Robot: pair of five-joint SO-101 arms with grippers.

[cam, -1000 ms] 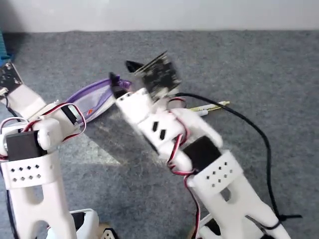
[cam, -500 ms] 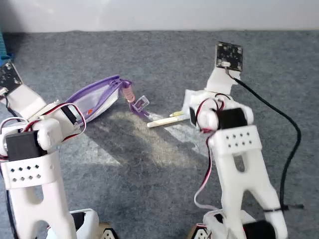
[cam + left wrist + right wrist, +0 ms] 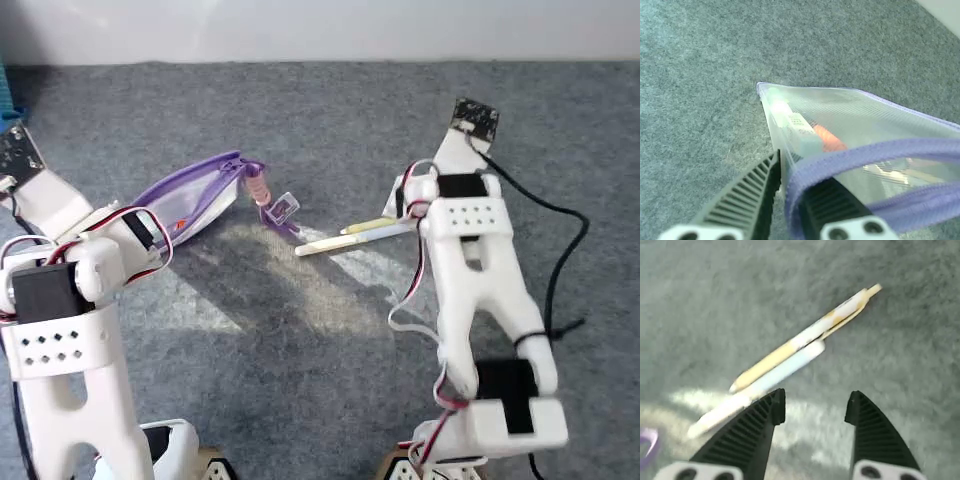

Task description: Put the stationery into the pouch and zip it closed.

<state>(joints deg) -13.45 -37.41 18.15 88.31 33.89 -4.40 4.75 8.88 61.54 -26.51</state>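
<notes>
I see L gripper point(image 3: 790, 172) clamped on edge of clear, purple-zipped pouch point(image 3: 865, 125), lying far left on carpet point(image 3: 300, 120), stationery point(image 3: 800, 129) inside. R gripper point(image 3: 816, 395) jaws apart over two pens point(image 3: 800, 340).

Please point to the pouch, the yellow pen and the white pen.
pouch point(image 3: 190, 200): high view, its clear side.
yellow pen point(image 3: 805, 336): right wrist view, middle of barrel.
white pen point(image 3: 781, 370): right wrist view, middle of barrel.

Pouch point(image 3: 875, 125): clear ribbed plastic, cloth edging. 2 pens point(image 3: 802, 340): smooth plastic. Table cover point(image 3: 300, 120): rough felt. Fingers point(image 3: 747, 432): matt plastic.
</notes>
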